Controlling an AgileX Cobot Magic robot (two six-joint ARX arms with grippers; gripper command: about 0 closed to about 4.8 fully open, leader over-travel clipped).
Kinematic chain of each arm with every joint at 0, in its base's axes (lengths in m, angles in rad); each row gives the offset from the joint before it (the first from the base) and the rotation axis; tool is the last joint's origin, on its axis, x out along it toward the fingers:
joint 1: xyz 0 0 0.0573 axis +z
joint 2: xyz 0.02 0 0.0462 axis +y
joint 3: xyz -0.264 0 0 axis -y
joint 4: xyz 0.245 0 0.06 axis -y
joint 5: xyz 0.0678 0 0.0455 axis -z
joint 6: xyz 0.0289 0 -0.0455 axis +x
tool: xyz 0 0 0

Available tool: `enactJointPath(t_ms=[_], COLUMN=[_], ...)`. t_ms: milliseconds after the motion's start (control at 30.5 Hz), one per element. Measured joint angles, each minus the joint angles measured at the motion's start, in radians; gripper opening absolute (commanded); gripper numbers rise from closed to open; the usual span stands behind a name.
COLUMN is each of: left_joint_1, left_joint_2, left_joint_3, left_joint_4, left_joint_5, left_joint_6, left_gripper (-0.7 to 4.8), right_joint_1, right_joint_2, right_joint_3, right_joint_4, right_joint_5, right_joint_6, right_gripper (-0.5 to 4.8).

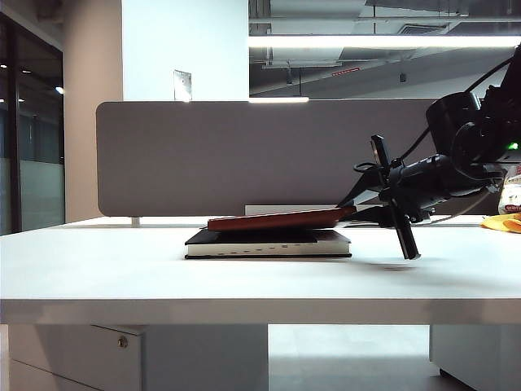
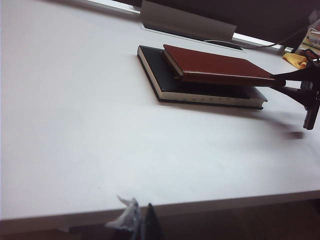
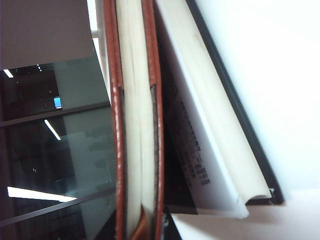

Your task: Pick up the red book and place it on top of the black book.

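Red book (image 1: 277,220) clamped in right tool (image 1: 352,213); left tool unseen

text: none legible | black book (image 3: 192,155) cover: small dark print, too blurred to read

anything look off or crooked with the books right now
The red book sits tilted over the black book: its far end rests on the cover, while the right tool holds the other end raised. It is not lying flat. The left tool is nowhere near.
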Motion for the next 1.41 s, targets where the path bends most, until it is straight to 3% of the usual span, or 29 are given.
enactJointPath(t_ms=[262,393,458,720,1048,1212,1277,1408], left_joint_1=[0.0,0.0,0.0,0.0,0.0,0.0,0.0,0.0], left_joint_2=[0.0,0.0,0.0,0.0,0.0,0.0,0.0,0.0], left_joint_3=[0.0,0.0,0.0,0.0,0.0,0.0,0.0,0.0], left_joint_4=[0.0,0.0,0.0,0.0,0.0,0.0,0.0,0.0], left_joint_5=[0.0,0.0,0.0,0.0,0.0,0.0,0.0,0.0], left_joint_6=[0.0,0.0,0.0,0.0,0.001,0.003,0.003,0.003], left_gripper=[0.18,0.18,0.18,0.18,0.18,0.18,0.18,0.18], right_joint_1=[0.017,0.018,0.021,0.021,0.019,0.019,0.019,0.018], right_joint_2=[0.0,0.0,0.0,0.003,0.005,0.005,0.005,0.005], right_joint_3=[0.0,0.0,-0.001,-0.003,0.018,0.025,0.025,0.025], right_joint_4=[-0.006,-0.008,-0.03,-0.044,-0.017,-0.02,-0.019,-0.023], right_joint_5=[0.001,-0.002,-0.002,-0.012,0.003,0.005,0.005,0.006], right_joint_6=[0.0,0.001,0.009,0.02,0.053,0.054,0.054,0.054], right_gripper=[0.0,1.09,1.1,2.23,2.28,2.53,3.13,3.19])
